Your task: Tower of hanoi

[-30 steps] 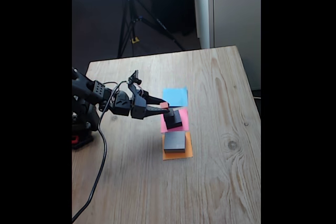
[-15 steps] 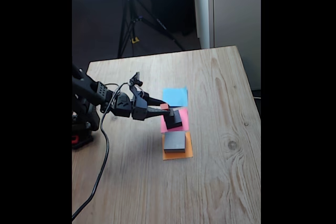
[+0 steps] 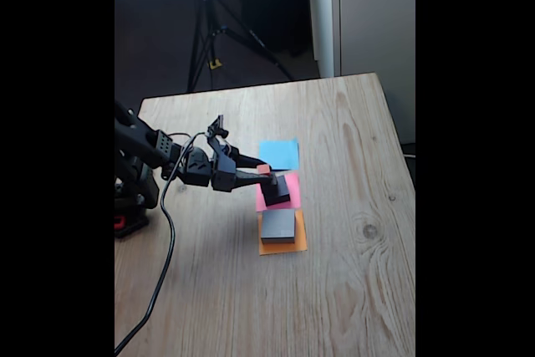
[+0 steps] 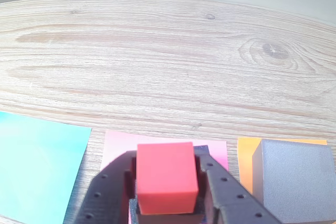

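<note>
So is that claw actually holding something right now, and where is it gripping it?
Yes, the gripper holds the red cube, one finger against each of its opposite sides, above the pink paper square.

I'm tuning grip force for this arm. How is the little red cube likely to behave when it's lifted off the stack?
The red cube looks rigid with flat, sharp-edged faces, so the gripper should hold it squarely without it rolling. Its small size suggests it is light. Its sides look smooth, so it might slip under a loose grip. It sits on the black block, which may shift if nudged.

Black jointed arm (image 3: 159, 150), black pincer (image 4: 167, 182) with dotted fingers, trailing black cable (image 3: 159, 248)
</note>
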Robot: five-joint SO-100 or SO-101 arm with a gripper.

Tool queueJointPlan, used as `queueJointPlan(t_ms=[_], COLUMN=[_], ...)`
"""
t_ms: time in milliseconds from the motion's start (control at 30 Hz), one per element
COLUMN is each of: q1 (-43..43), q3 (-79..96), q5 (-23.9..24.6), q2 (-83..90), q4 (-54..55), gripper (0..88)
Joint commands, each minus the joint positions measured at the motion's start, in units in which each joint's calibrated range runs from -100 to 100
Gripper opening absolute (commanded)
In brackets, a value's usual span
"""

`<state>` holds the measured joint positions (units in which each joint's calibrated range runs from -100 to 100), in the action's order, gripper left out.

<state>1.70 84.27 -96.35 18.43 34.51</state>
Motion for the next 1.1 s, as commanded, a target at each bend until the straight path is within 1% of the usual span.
queueJointPlan(t_ms=[0,333,567,767,933,1000,1067], q1=[0.8,1.5,1.7,1.5,0.9,0.5,0.2], q3=[-1.2,-0.8,-0.4,-0.4,-0.1,0.2,0.5], q5=[0.2,-0.8,-2.3,-0.8,1.5,1.9,3.9], q2=[0.3,0.5,0.4,0.8,3.5,7.6,11.8], q4=[1.5,1.5,1.5,1.5,0.7,-3.5,-7.1], gripper=[4.6,6.6,13.6,14.4,16.1,17.1,17.7])
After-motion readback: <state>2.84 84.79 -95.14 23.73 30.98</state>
